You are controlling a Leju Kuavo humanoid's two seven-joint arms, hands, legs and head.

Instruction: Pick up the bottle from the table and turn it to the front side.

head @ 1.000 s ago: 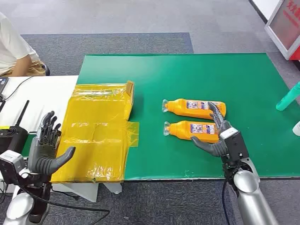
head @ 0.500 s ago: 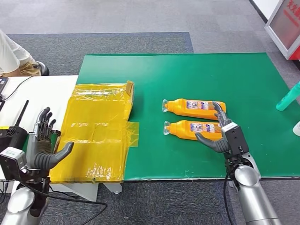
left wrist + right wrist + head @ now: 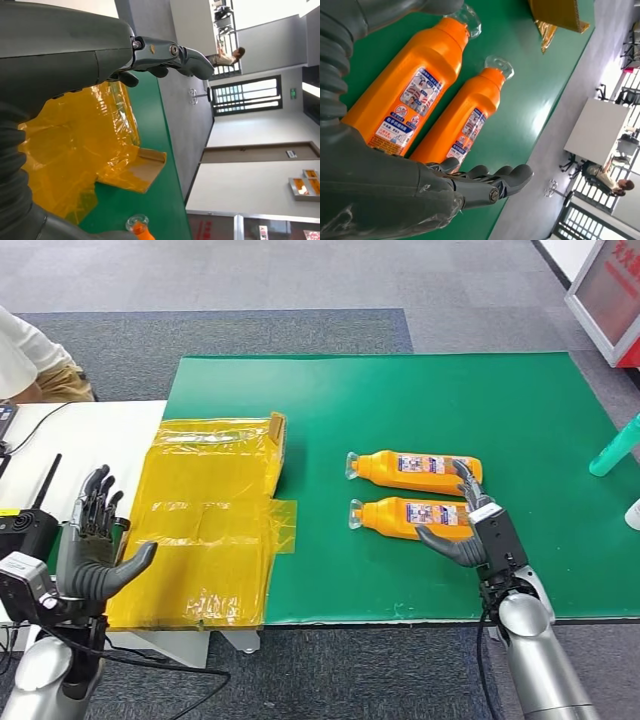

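Apparently the right hand [image 3: 469,525], fingers wide, cupped the near bottle's [image 3: 404,517] 3 o'clock end to grasp. Left hand [image 3: 94,545] waited open, empty.

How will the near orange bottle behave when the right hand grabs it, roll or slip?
The near orange bottle lies on its side on the green mat, and its body looks flattened rather than round, so it probably won't roll far. The plastic looks smooth and glossy, so it may slip between the fingers. It looks rigid, likely holding shape. The right hand sits at its base end, so the neck may sag.
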